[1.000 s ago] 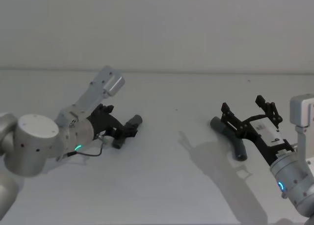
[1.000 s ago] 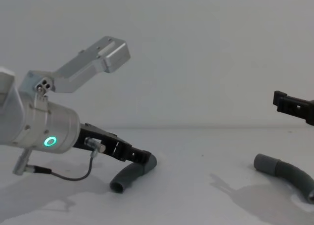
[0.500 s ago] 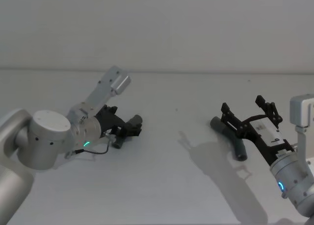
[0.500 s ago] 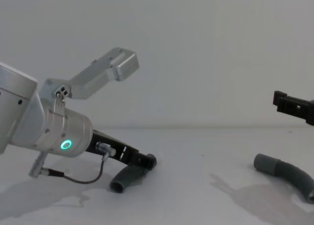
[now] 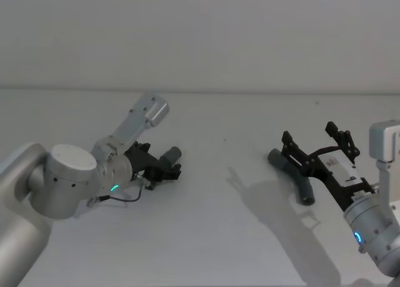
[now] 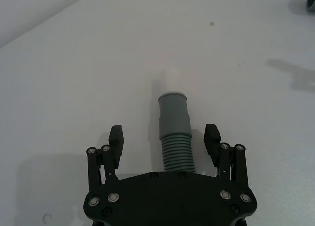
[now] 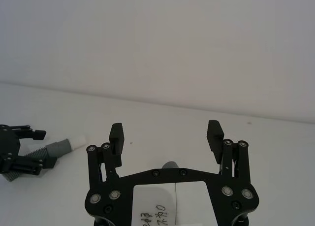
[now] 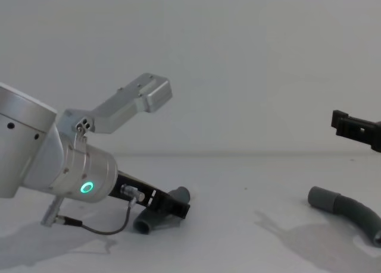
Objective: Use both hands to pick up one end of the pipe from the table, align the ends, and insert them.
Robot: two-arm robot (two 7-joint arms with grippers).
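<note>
Left gripper (image 5: pixel 164 169), jaws spread, straddles the ribbed pipe piece (image 6: pixel 174 122) on the worktop's (image 5: pixel 206 237) left side; right gripper (image 5: pixel 314 139), likewise unclenched, hovers above the second pipe piece (image 8: pixel 342 204), right.

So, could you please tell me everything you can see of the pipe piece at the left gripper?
The pipe piece is dark grey plastic: a ribbed stretch, then a smooth stepped collar ending in a white tip. Curved, it lies on the table. The open left gripper straddles its ribs, with a gap on both sides.
</note>
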